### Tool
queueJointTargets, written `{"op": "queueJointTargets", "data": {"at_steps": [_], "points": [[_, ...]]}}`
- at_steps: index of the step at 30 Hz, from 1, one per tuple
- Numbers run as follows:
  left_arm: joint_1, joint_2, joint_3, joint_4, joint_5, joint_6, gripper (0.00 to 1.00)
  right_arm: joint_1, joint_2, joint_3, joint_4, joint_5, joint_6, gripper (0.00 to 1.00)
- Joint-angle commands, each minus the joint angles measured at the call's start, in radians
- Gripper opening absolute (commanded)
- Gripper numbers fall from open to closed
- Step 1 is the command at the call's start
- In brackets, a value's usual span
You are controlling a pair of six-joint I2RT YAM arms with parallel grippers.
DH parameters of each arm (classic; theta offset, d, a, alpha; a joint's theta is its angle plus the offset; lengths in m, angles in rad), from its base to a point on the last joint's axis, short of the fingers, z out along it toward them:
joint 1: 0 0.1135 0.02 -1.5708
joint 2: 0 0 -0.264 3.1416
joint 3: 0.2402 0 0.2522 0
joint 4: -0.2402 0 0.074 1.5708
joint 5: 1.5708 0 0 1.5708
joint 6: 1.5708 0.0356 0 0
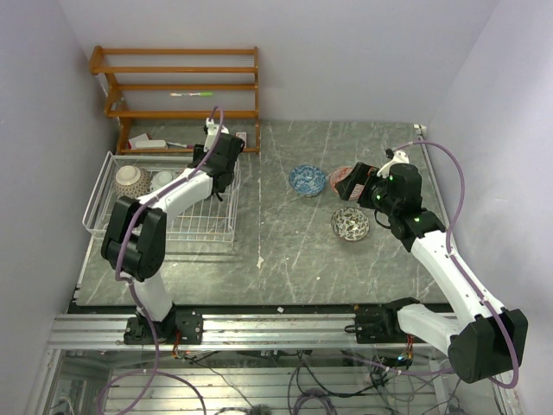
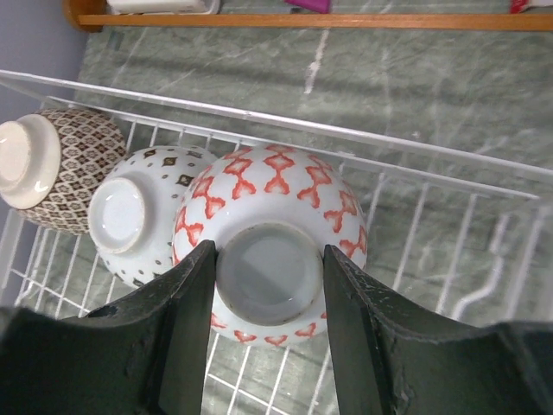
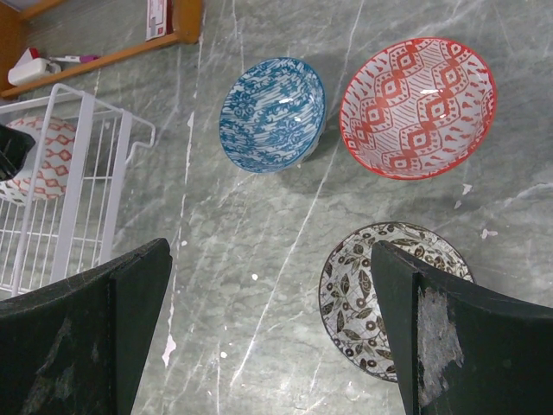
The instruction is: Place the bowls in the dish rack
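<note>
My left gripper [image 2: 268, 259] is over the white wire dish rack [image 2: 415, 156], shut on the foot ring of an upside-down white bowl with red pattern [image 2: 276, 186]. Beside it in the rack lie an upturned white bowl with dark marks [image 2: 143, 212] and a tan-brown bowl [image 2: 60, 169]. In the top view the left gripper [image 1: 216, 183] hides the held bowl over the rack [image 1: 186, 223]. My right gripper [image 3: 270, 259] is open and empty above the table. Below it sit a blue bowl [image 3: 272, 112], a pink-red bowl [image 3: 419, 108] and a black-and-white bowl [image 3: 371, 298], partly under the right finger.
The orange-brown wooden shelf [image 1: 181, 86] stands against the back wall behind the rack, with small items on it. The three loose bowls sit at the table's middle right: blue [image 1: 308, 180], pink-red [image 1: 342, 180], black-and-white [image 1: 350, 223]. Walls close both sides.
</note>
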Motion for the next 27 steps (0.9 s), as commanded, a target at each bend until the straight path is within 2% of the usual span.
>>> {"op": "queueJointTargets", "data": {"at_steps": [1,7,23,27], "points": [[-0.026,-0.092,0.044,0.026,0.068,-0.044,0.43,-0.007,-0.013,-0.011,0.030,0.008,-0.011,1.00],[-0.028,-0.127,0.013,0.066,0.125,-0.060,0.44,-0.006,-0.012,-0.010,0.030,0.007,-0.012,1.00],[-0.012,-0.029,-0.033,0.125,0.186,-0.106,0.45,-0.008,-0.016,-0.007,0.026,0.006,-0.015,1.00],[0.003,-0.010,-0.050,0.139,0.187,-0.111,0.49,-0.007,-0.015,-0.009,0.028,0.006,-0.015,1.00]]}}
